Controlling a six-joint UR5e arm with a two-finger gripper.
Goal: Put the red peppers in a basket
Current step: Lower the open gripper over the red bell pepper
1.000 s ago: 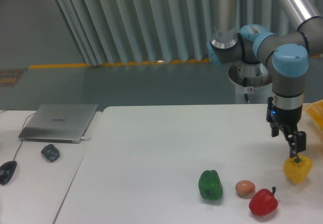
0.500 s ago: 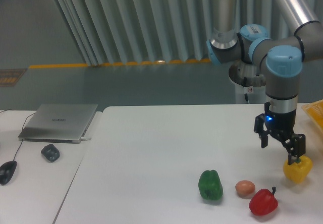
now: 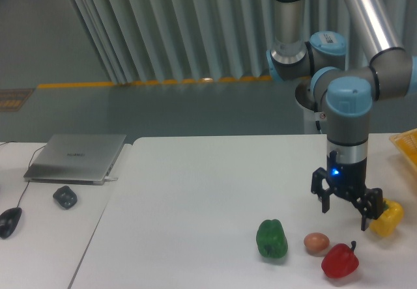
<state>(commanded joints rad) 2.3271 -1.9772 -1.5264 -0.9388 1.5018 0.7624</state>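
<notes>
The red pepper [image 3: 339, 260] lies on the white table near the front edge, its dark stem pointing up and to the right. My gripper [image 3: 345, 212] hangs open well above and slightly right of it, fingers pointing down with nothing between them. One fingertip overlaps the yellow pepper [image 3: 387, 218] in view, but is well above the table. A corner of the yellow-orange basket [image 3: 406, 144] shows at the right edge of the view, well behind the gripper.
A brown egg [image 3: 316, 242] lies just left of the red pepper, and a green pepper [image 3: 272, 239] stands left of the egg. A laptop [image 3: 77, 157], a small dark object [image 3: 65, 196] and a mouse [image 3: 9, 222] lie on the left table.
The gripper has moved left and to the front from above the yellow pepper toward the red pepper, turning about its wrist so both open fingers show. The peppers and egg stayed put.
</notes>
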